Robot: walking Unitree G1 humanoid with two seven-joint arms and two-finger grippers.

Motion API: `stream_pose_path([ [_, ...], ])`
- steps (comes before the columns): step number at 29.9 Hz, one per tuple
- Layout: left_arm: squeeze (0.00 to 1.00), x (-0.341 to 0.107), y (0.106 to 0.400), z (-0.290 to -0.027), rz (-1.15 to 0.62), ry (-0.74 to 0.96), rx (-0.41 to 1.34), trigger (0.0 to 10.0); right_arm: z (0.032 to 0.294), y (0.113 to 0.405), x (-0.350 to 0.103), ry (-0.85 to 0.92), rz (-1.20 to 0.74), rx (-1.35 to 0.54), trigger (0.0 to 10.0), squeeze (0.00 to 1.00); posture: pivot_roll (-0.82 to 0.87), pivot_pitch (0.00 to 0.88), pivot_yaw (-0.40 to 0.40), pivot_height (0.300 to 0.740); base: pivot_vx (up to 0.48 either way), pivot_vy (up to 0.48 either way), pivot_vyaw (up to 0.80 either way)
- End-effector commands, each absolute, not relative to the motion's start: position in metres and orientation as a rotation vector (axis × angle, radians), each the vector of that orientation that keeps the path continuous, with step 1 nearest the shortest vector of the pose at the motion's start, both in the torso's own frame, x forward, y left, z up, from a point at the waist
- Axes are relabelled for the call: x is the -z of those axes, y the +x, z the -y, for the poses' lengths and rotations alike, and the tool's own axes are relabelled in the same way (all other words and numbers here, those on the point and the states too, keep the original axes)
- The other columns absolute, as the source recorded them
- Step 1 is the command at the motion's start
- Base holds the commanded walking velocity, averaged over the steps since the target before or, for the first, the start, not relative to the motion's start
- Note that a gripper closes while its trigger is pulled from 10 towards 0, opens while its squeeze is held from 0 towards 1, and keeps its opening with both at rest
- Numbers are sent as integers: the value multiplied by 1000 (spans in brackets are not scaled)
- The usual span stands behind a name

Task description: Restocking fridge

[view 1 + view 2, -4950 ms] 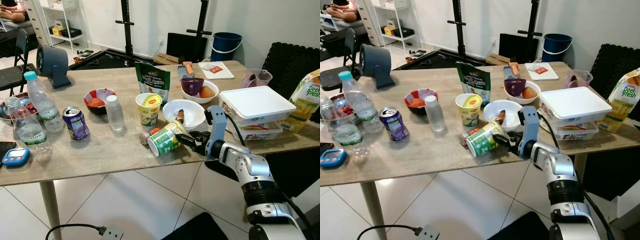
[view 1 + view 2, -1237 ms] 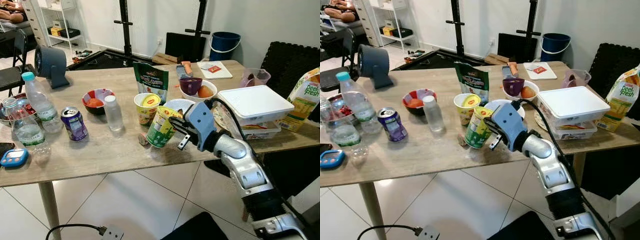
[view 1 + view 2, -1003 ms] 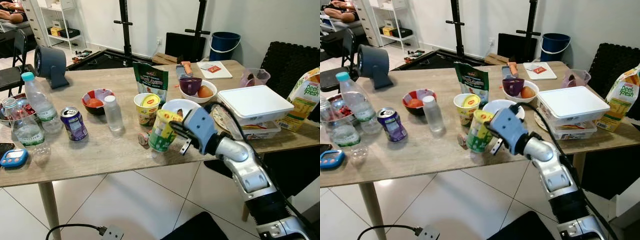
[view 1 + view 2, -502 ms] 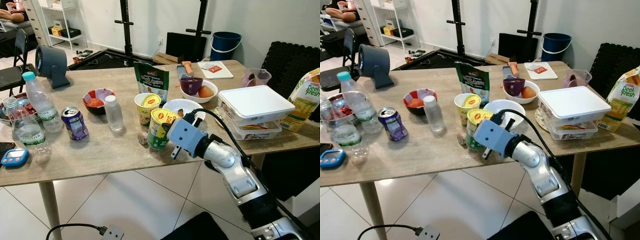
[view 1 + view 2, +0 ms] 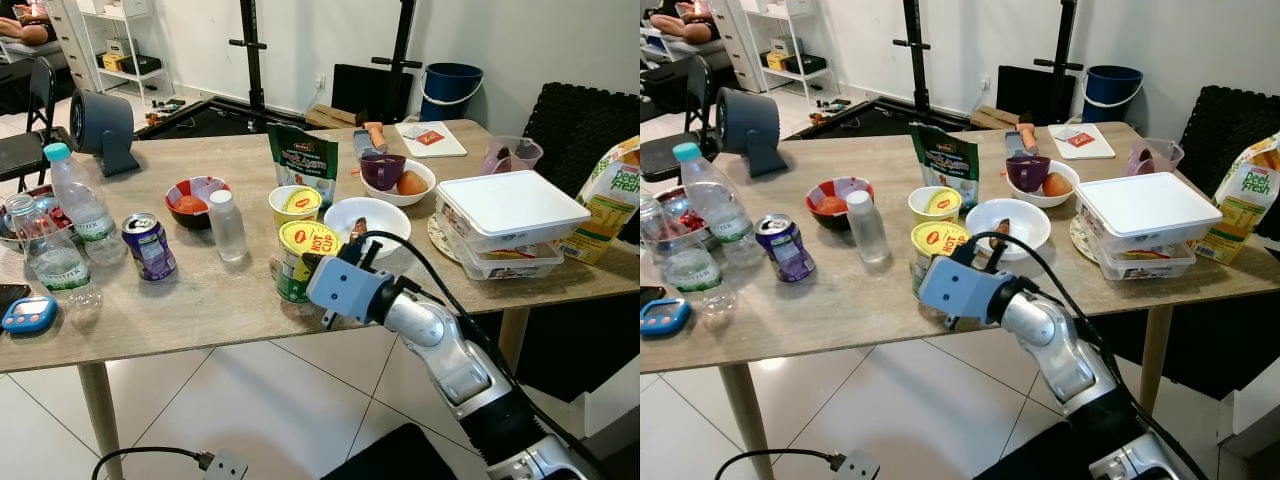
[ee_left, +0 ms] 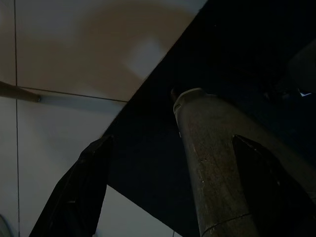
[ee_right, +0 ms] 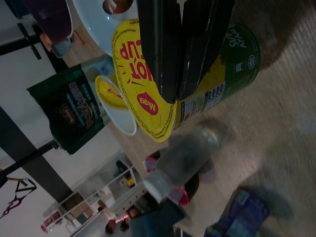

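Observation:
A green instant-noodle cup [image 5: 294,258] with a yellow lid stands upright on the wooden table [image 5: 200,310], close to its front edge. My right gripper [image 5: 316,262] reaches in from the right and is shut on the cup's upper side. In the right wrist view the black fingers [image 7: 163,44] lie across the lid and wall of the noodle cup [image 7: 217,79]. The left gripper [image 6: 173,143] hangs low over the tiled floor in the dark, fingers apart, holding nothing.
Just behind the held cup are a second noodle cup [image 5: 296,206], a white bowl [image 5: 385,215] and a green pouch [image 5: 303,155]. To its left stand a small clear bottle [image 5: 228,226], a purple can [image 5: 149,246] and water bottles [image 5: 84,208]. Stacked white containers [image 5: 510,215] sit at the right.
The noodle cup lay on its side; my right gripper has raised it, turned it upright and carried it leftward to stand on the table.

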State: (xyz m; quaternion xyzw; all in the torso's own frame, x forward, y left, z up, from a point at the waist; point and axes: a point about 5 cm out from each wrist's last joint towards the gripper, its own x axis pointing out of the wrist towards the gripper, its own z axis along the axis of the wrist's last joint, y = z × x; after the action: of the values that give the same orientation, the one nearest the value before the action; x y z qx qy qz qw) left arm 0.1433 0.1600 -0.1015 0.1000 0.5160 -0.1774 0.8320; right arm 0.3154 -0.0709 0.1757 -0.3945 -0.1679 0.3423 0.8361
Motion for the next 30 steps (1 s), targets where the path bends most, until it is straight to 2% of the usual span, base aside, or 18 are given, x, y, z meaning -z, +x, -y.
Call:
stream_pose_path([
  [1, 0, 114, 105, -158, -1241, 204, 409, 10000, 64, 315, -169, -884, 365, -734, 0, 0, -59, 93, -14, 740, 0, 0, 0],
  [6, 0, 114, 105, -158, -1240, 202, 409, 10000, 59, 318, -166, -948, 384, -721, 431, 0, -57, 93, -15, 740, 0, 0, 0],
  [7, 0, 114, 106, -158, -1240, 202, 409, 10000, 59, 319, -166, -962, 390, -713, 1647, 0, -56, 94, -15, 740, 0, 0, 0],
  [8, 0, 114, 106, -158, -1240, 202, 409, 10000, 59, 319, -166, -962, 390, -713, 1647, 0, -56, 94, -15, 740, 0, 0, 0],
  [9, 0, 114, 106, -157, -1239, 202, 408, 10000, 58, 320, -165, -974, 397, -701, 4902, 0, -54, 94, -15, 740, 0, 0, 0],
  [11, 0, 114, 106, -157, -1239, 202, 408, 10000, 58, 321, -165, -974, 400, -698, 4902, 0, -54, 94, -15, 740, 0, 0, 0],
  [12, 0, 114, 106, -157, -1239, 202, 407, 10000, 58, 321, -165, -981, 406, -684, 10000, 0, -54, 94, -15, 740, 0, 0, 0],
  [13, 0, 114, 106, -157, -1239, 202, 406, 10000, 58, 322, -166, -987, 412, -674, 10000, 0, -54, 94, -15, 740, 0, 0, 0],
  [14, 0, 114, 106, -158, -1240, 202, 406, 10000, 58, 322, -166, -989, 415, -666, 10000, 145, -54, 94, -15, 740, 0, 0, 0],
  [16, 0, 114, 106, -158, -1240, 202, 406, 10000, 59, 323, -166, -990, 419, -660, 10000, 145, -54, 94, -15, 740, 0, 0, 0],
  [17, 0, 114, 106, -158, -1241, 203, 405, 10000, 59, 324, -166, -991, 422, -658, 10000, 675, -54, 94, -15, 740, 0, 0, 0],
  [18, 0, 114, 106, -158, -1241, 203, 405, 10000, 59, 323, -166, -989, 425, -659, 10000, 796, -54, 94, -15, 740, 0, 0, 0],
  [22, 0, 114, 106, -158, -1240, 204, 405, 10000, 59, 323, -167, -968, 432, -665, 10000, 773, -54, 93, -14, 740, 0, 0, 0],
  [24, 0, 114, 107, -159, -1238, 204, 405, 10000, 58, 322, -170, -928, 443, -674, 10000, 651, -54, 92, -14, 740, 0, 0, 0],
  [25, 0, 114, 107, -159, -1238, 205, 405, 10000, 58, 321, -172, -912, 448, -681, 10000, 204, -54, 92, -14, 740, 0, 0, 0],
  [27, 0, 114, 108, -159, -1237, 205, 405, 10000, 58, 320, -173, -901, 451, -688, 10000, 204, -54, 92, -14, 740, 0, 0, 0],
  [28, 0, 114, 108, -159, -1236, 205, 405, 10000, 58, 318, -175, -861, 446, -713, 10000, 0, -55, 91, -11, 740, 0, 0, 0],
  [30, 0, 113, 109, -159, -1235, 205, 406, 10000, 57, 314, -178, -779, 431, -769, 10000, 0, -55, 91, -11, 740, 0, 0, 0],
])
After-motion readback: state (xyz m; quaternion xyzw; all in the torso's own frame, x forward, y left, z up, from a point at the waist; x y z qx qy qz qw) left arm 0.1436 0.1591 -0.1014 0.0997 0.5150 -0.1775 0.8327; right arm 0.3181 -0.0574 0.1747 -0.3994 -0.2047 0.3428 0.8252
